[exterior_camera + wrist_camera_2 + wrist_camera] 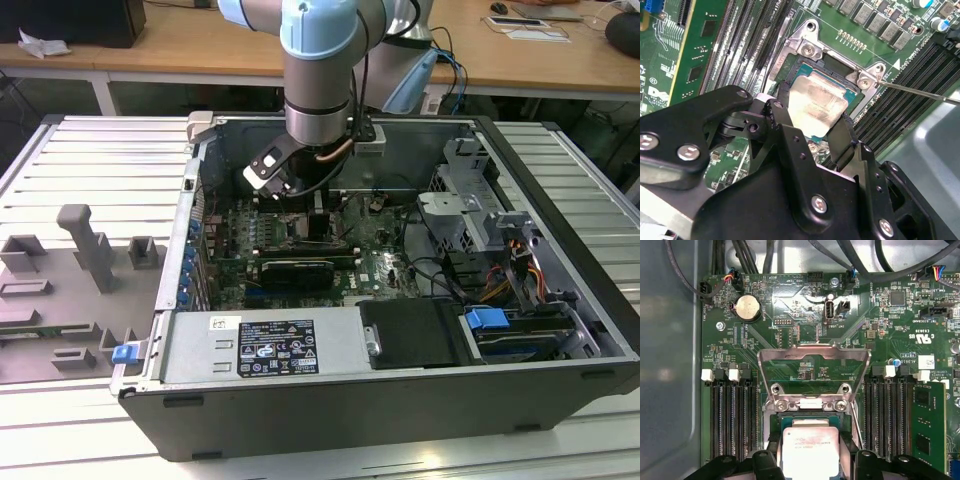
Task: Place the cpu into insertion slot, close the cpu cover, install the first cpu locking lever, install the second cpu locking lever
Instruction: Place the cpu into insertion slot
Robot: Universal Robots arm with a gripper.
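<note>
"What is the claw [815, 112] doing?"

"It is squeezing the cpu [820, 100] between its two fingers [842, 137], right over the insertion slot [830, 61]."

"Is the chip lying all the way in?"

"Maybe. I cannot quite tell. The claw should be holding it flat, with its edges matching the slot, and going down gently."

"And the cpu cover [815, 351]?"

"It is standing open, just past the fingertips."

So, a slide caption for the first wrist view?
Pincer gripping the cpu over the insertion slot, with the cpu cover swung open beyond it.
</note>
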